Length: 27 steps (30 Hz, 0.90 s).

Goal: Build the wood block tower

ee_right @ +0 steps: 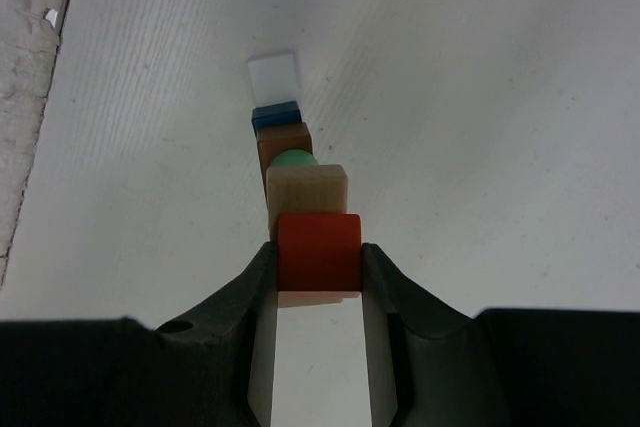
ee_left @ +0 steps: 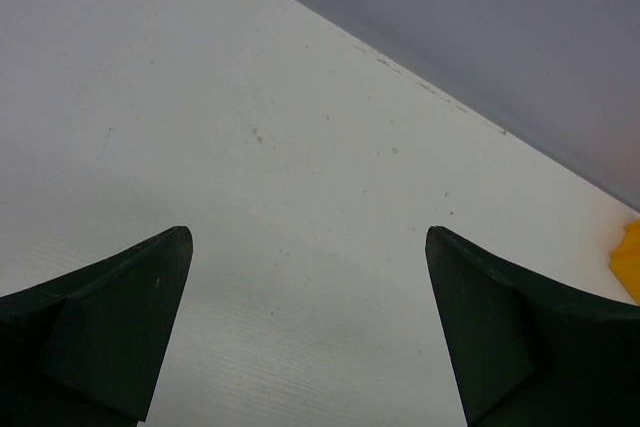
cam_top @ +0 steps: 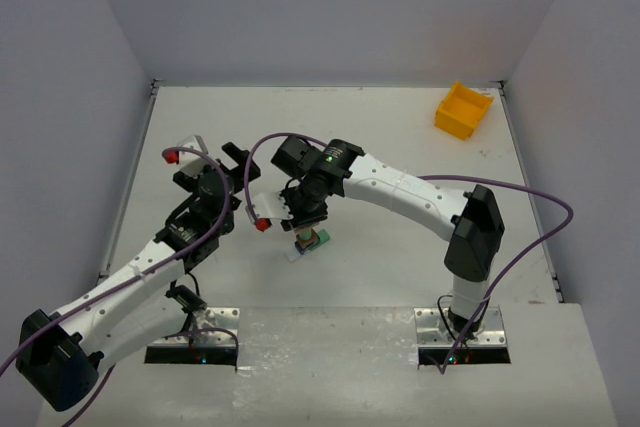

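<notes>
The wood block tower [cam_top: 308,240] stands on the white table, near the middle front. In the right wrist view it runs from a white block [ee_right: 274,74] at the base through blue [ee_right: 276,114], brown [ee_right: 283,140], green [ee_right: 295,159] and tan [ee_right: 306,187] blocks to a red block [ee_right: 318,250] on top. My right gripper [ee_right: 318,259] is shut on the red block, which sits on the tan one; it is directly over the tower [cam_top: 305,215]. My left gripper [ee_left: 308,237] is open and empty over bare table, left of the tower [cam_top: 222,169].
A yellow plastic bin [cam_top: 463,109] sits at the back right; its edge shows in the left wrist view [ee_left: 630,259]. Grey walls close off the table on three sides. Purple cables loop over both arms.
</notes>
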### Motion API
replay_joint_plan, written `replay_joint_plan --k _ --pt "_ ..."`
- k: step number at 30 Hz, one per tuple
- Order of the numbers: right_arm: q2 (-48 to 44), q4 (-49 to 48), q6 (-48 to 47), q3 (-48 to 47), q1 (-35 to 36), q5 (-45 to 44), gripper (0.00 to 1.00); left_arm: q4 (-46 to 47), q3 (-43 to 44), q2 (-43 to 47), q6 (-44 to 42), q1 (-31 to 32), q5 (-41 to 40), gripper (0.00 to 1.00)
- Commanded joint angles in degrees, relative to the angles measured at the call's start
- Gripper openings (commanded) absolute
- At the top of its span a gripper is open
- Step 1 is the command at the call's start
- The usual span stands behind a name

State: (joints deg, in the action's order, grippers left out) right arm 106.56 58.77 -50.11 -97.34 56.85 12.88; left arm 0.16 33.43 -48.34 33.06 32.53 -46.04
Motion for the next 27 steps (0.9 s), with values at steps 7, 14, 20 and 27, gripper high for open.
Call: replay_joint_plan --k 7,14,20,27 --pt "-0.98 -0.5 0.1 0.15 -0.23 1.71 0.29 1.68 2.78 -0.53 -0.36 -0.17 0.51 1.0" --pt "-0.79 -0.37 -0.14 -0.24 -0.23 2.24 0.3 1.92 2.85 -0.9 -0.45 -0.13 0.43 1.0" --pt "-0.05 0.69 -0.33 -1.18 -0.24 2.24 0.31 2.02 2.96 -1.23 -0.54 -0.11 0.43 1.0" --pt "-0.21 0.82 -0.52 -1.28 -0.16 2.66 0.32 2.03 3.04 -1.4 -0.54 -0.19 0.43 1.0"
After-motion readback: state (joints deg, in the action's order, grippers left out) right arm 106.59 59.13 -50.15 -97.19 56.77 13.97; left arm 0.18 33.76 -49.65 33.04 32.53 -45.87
